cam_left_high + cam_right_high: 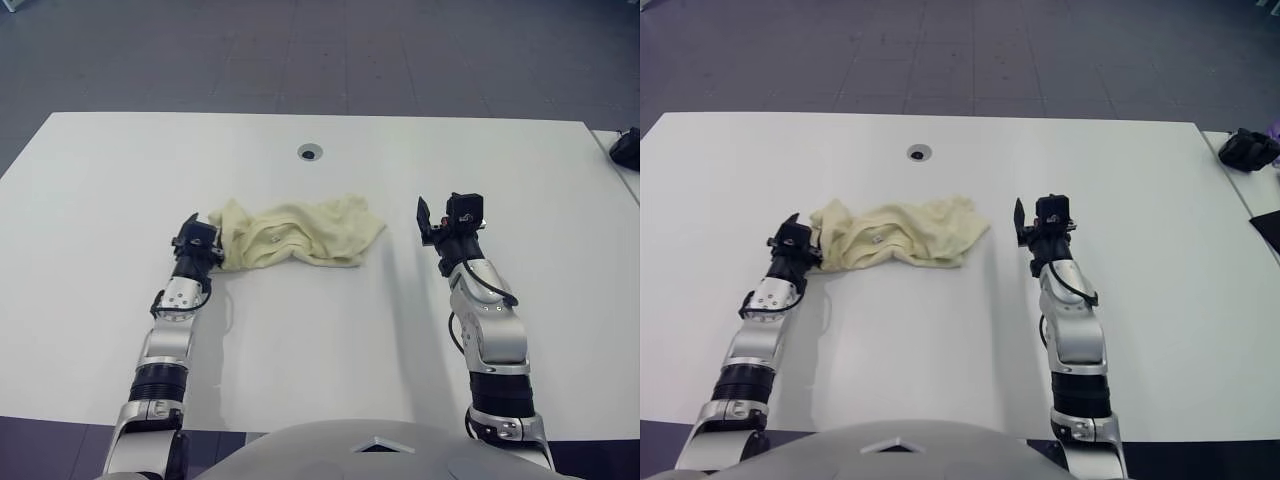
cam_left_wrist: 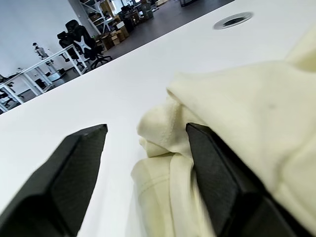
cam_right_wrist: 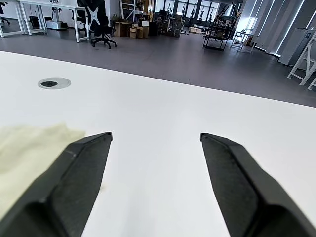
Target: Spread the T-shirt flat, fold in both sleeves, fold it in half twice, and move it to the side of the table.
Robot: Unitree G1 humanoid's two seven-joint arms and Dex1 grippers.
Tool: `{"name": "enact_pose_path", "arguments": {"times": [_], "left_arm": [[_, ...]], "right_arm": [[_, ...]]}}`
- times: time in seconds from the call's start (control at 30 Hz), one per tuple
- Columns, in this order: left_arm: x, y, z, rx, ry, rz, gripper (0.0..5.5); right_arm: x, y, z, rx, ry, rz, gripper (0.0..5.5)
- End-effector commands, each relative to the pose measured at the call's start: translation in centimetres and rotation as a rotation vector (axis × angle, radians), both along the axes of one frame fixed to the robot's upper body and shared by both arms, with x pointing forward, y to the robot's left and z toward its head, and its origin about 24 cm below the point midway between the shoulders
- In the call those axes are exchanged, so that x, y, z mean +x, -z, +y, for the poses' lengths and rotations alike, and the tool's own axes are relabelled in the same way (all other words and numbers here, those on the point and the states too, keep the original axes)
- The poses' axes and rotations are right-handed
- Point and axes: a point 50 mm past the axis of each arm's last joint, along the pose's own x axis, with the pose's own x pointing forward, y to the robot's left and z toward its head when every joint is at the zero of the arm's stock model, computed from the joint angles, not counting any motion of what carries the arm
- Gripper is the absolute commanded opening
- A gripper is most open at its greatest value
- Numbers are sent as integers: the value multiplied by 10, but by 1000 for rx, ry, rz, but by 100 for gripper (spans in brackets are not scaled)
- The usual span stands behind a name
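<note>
T-shirt: pale yellow, crumpled into a loose bunch on the table, not spread flat; it lies between the two pincers, with one end at the left pincer's fingertips and the other end near the right pincer but apart from it
Left pincer: low at the table surface, fingers spread wide; a fold with a stitched hem lies in the gap between them and rests against one finger; nothing is clamped
Right pincer: over bare tabletop, pointing toward the far edge, fingers spread wide and holding nothing; an edge of the T-shirt lies just beside one finger
Table: white and plain, beneath both pincers and the cloth
Cable hole: round, grey-rimmed, set in the tabletop beyond the T-shirt, farther out than either pincer reaches and roughly midway between them
Dark object: on a neighbouring surface, well apart from the right pincer, out to its right and farther off
Office chair: black, on the grey floor past the table's far edge, farthest from the right pincer
</note>
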Motion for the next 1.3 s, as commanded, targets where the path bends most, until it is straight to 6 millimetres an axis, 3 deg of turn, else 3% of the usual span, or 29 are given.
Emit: {"name": "enact_pose_path", "arguments": {"times": [0.03,0.2,0.4,0.67,0.9,1.3], "left_arm": [[3,-2,-37,-32,124,13,358],[10,-7,-67,-52,206,22,444],[15,-17,-76,-71,205,-6,538],[17,-22,-61,-49,186,-10,538],[19,-28,-66,-82,202,-15,538],[12,-24,-66,-94,229,6,538]], "right_arm": [[-22,-14,-10,-135,-139,-27,388],[-52,-24,-11,-387,-367,-27,471],[-58,-6,-8,-572,-467,37,540],[-57,14,-8,-632,-435,107,540],[-55,24,-12,-659,-403,147,540],[-49,12,-12,-647,-350,92,540]]}}
